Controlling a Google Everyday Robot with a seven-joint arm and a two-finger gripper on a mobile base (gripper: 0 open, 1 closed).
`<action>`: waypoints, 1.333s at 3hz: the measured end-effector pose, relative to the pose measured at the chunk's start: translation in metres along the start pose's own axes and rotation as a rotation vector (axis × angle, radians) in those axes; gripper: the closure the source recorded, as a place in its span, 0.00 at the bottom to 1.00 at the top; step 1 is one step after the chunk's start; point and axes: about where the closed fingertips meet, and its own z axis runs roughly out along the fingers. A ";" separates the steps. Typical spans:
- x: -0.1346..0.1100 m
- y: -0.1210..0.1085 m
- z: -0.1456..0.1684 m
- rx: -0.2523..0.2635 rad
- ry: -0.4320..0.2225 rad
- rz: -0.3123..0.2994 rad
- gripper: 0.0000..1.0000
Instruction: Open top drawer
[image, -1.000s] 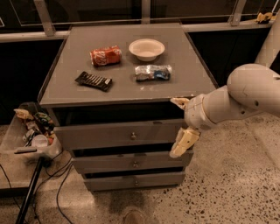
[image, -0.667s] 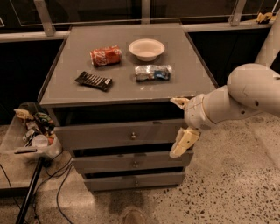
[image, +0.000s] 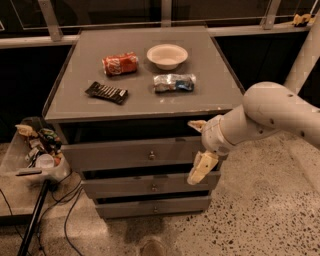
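The top drawer is the tallest grey front of the cabinet, just under the table top, with a small round metal knob at its centre. Its front stands about flush with the cabinet, with a dark gap above it. My gripper is open at the drawer's right end, to the right of the knob and apart from it. One cream fingertip is near the table top's front edge. The other fingertip hangs over the drawer's lower right corner. Two shorter drawers sit below.
On the cabinet top lie a red can, a white bowl, a crinkled snack bag and a dark snack bar. A bin of clutter, a black pole and cables stand at the left. A railing runs behind.
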 end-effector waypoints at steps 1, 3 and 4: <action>0.009 -0.008 0.016 -0.016 -0.012 0.012 0.00; 0.031 -0.049 0.037 0.036 -0.116 0.039 0.00; 0.031 -0.049 0.037 0.036 -0.116 0.038 0.00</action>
